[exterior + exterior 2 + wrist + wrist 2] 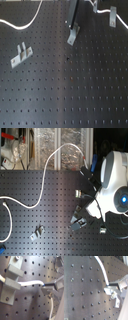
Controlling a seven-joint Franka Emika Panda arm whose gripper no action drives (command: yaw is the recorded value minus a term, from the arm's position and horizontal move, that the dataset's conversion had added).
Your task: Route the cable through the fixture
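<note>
Where cable curves, fixture slanted (lengthwise)

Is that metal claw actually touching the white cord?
Touching. In the first wrist view the cable curves down into the gripper fingertips, pinched with no gap.

A black perforated board with regular rows of small holes fills the first exterior view; it shows a soft sheen. In the second exterior view, clear plastic drawers stand behind its far edge; blurred clutter sits toward the second exterior view's left.
</note>
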